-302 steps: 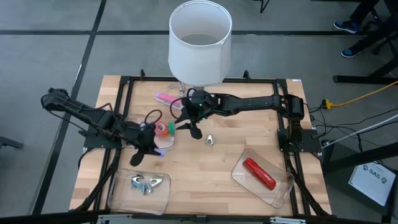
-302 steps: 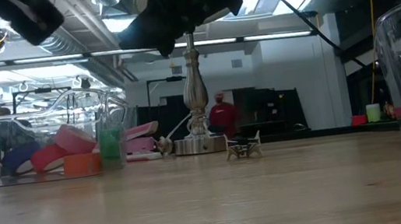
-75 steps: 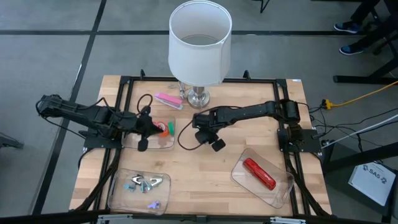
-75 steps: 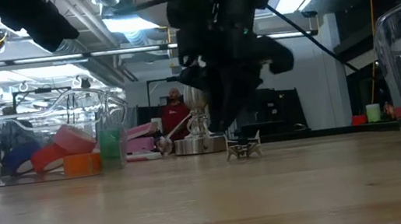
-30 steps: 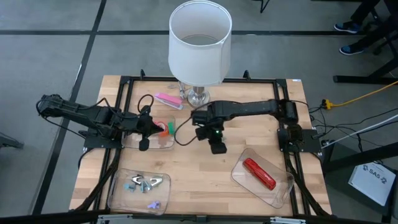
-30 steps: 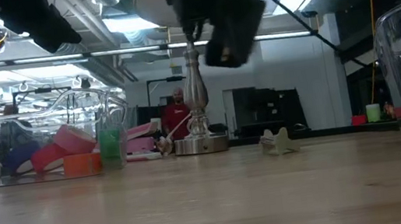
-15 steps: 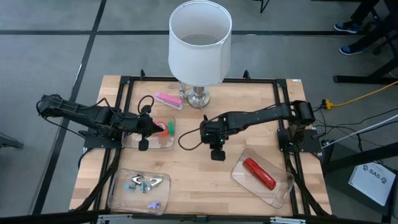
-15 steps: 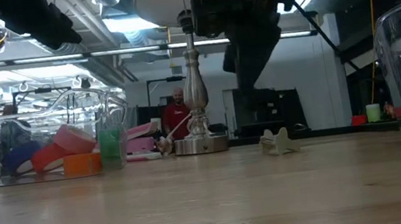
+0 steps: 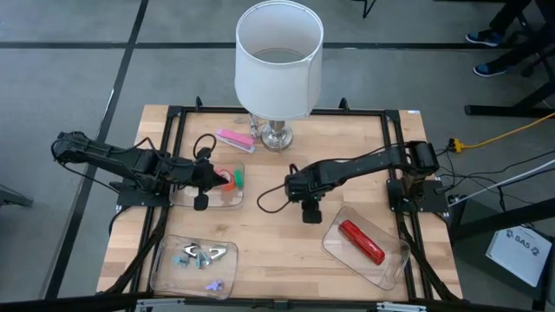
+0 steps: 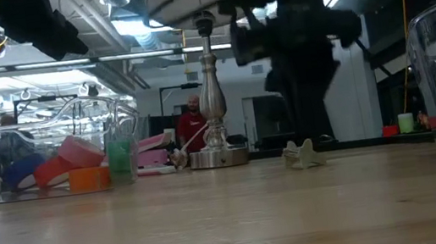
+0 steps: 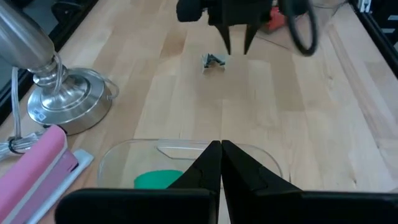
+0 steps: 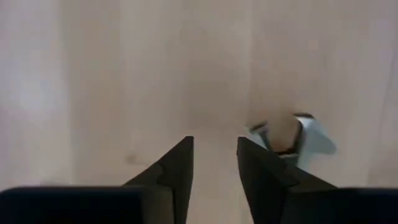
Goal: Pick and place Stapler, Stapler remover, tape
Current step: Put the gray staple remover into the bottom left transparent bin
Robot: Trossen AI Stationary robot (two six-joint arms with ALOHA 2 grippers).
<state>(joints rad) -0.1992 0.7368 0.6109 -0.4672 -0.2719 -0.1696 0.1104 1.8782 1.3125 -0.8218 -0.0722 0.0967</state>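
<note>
Wooden table [image 9: 260,238] carried three clear trays: one [image 9: 232,199] with tape rolls [image 9: 227,178], one [image 9: 227,251] with stapler removers [image 9: 198,255], one [image 9: 397,251] with one red stapler [image 9: 361,241]. One pink stapler [image 9: 234,139] lay by the lamp [image 9: 277,61]. A loose stapler remover [image 11: 214,60] sat mid-table, just beside the right end effector [image 11: 237,45], fingers slightly apart, empty. Left end effector [image 11: 219,163] was closed over the tape tray. Readable writing: "SAS" on the white box at the right.

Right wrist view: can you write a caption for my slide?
The right gripper, fingers open, hovers over the wooden table with a small staple remover lying just beside them, not between them.
</note>
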